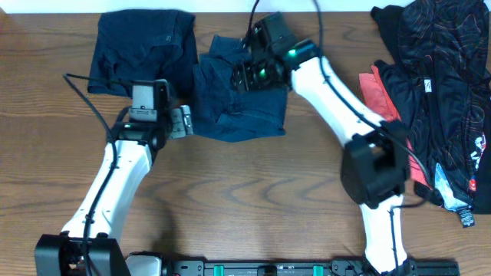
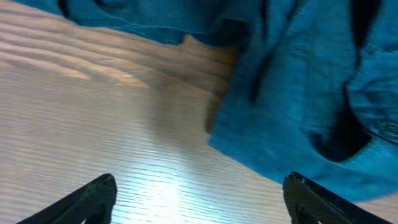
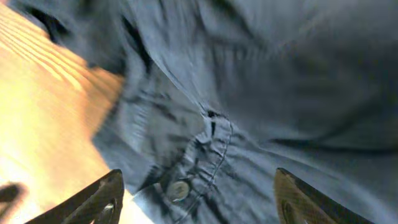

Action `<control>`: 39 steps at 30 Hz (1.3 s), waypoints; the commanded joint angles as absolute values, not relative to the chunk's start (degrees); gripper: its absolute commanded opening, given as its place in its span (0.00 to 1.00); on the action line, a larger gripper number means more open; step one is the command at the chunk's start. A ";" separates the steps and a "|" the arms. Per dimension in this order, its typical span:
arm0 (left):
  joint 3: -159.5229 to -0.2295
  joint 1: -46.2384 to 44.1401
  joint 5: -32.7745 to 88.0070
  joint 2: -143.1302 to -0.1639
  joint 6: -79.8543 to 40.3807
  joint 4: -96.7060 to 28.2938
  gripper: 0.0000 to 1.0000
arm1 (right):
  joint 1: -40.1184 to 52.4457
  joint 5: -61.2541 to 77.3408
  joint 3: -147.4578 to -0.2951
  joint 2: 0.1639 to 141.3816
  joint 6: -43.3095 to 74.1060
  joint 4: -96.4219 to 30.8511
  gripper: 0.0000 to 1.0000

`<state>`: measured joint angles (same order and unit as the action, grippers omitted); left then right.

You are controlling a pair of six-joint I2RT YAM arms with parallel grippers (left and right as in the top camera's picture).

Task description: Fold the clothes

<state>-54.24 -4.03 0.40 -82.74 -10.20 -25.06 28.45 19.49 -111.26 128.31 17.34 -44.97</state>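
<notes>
Beneath right end effector [image 1: 245, 75], half-hidden shorts [image 1: 247, 116]

i am seeing dark navy shorts [image 1: 142, 46] at eleven o'clock, matching navy shorts [image 1: 230, 107] at twelve, a brown wood-grain table [image 1: 253, 192], and black clothing [image 1: 437, 69] showing red lines at three.

A dark wood-grain table [image 1: 253, 184] fills the scene under bright overhead light, glare washing across its grain; a pale strip [image 1: 337, 4] shows beyond its far edge.
</notes>
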 commanded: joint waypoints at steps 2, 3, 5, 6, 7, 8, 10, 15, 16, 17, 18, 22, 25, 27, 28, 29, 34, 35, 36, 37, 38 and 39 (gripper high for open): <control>-55.11 -1.17 -0.40 -82.52 -9.69 -25.93 0.89 | 29.36 23.11 -110.78 134.63 16.29 -47.13 0.77; -55.11 -0.82 -0.40 -82.52 -9.72 -26.26 0.89 | 29.36 23.88 -110.78 135.24 16.27 -47.86 0.76; -55.11 -0.56 -0.23 -82.52 -9.69 -26.44 0.89 | 29.36 24.01 -110.78 135.79 16.25 -50.17 0.77; -55.11 -0.56 -0.08 -82.52 -9.69 -26.44 0.89 | 29.39 23.97 -110.78 135.79 16.21 -51.31 0.77; -55.11 -0.56 0.40 -82.52 -9.69 -26.44 0.89 | 29.36 23.77 -110.78 135.79 16.16 -52.82 0.77; -55.11 -0.56 0.97 -82.52 -9.69 -26.41 0.89 | 29.36 23.77 -110.78 135.76 15.68 -54.54 0.79; -55.11 -0.56 1.78 -82.52 -9.67 -26.44 0.89 | 29.28 22.98 -110.78 135.76 14.20 -59.05 0.81; -55.11 -0.56 4.40 -82.54 -9.45 -26.52 0.89 | 28.60 15.40 -110.78 135.72 11.07 -69.93 0.85; -55.11 -0.56 5.80 -82.61 -9.45 -26.52 0.89 | 28.34 15.44 -110.78 135.66 10.04 -71.00 0.85; -55.09 -0.56 7.25 -82.65 -9.19 -26.55 0.89 | 28.10 15.73 -110.80 135.63 9.30 -71.46 0.85; -55.09 -0.62 8.84 -82.76 -8.56 -26.52 0.89 | 27.90 16.60 -110.85 135.28 8.27 -71.61 0.85; -55.09 -0.73 12.29 -83.66 -7.51 -26.50 0.89 | 27.40 21.56 -111.00 131.79 4.97 -71.35 0.89; -55.09 -0.73 13.69 -84.95 -7.07 -26.50 0.89 | 26.74 21.69 -111.00 126.15 5.04 -71.05 0.93; -55.09 -0.73 14.46 -85.93 -7.05 -26.46 0.89 | 25.98 21.82 -111.02 122.17 5.21 -70.72 0.95; -55.09 -0.73 14.90 -86.50 -7.05 -26.39 0.89 | 25.39 21.96 -111.00 119.87 5.34 -70.57 0.96; -55.09 -0.73 16.19 -87.07 -6.92 -26.13 0.89 | 24.60 21.91 -111.00 117.62 5.98 -70.11 0.97; -55.09 -0.99 24.23 -90.70 -5.30 -23.18 0.90 | 19.20 21.87 -111.00 109.51 6.85 -67.44 0.99; -55.09 -1.34 25.36 -91.61 -4.56 -22.31 0.90 | 17.91 21.89 -111.00 108.57 6.85 -67.24 0.99; -55.09 -1.72 26.41 -92.51 -4.10 -21.47 0.93 | 16.75 21.89 -111.00 107.85 6.83 -67.29 0.99; -55.09 -2.17 27.55 -93.54 -3.66 -20.45 0.96 | 15.59 21.89 -111.00 107.33 6.81 -67.53 0.99; -55.09 -2.68 28.91 -94.50 -3.05 -19.46 0.98 | 14.55 21.93 -111.00 107.02 6.81 -67.92 0.99; -55.09 -3.14 30.28 -95.55 -2.37 -18.52 0.98 | 13.67 22.00 -111.00 106.89 6.81 -68.40 0.99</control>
<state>-54.26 -1.91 24.08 -93.17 -5.08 -19.64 15.84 21.65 -111.07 106.17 6.76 -67.70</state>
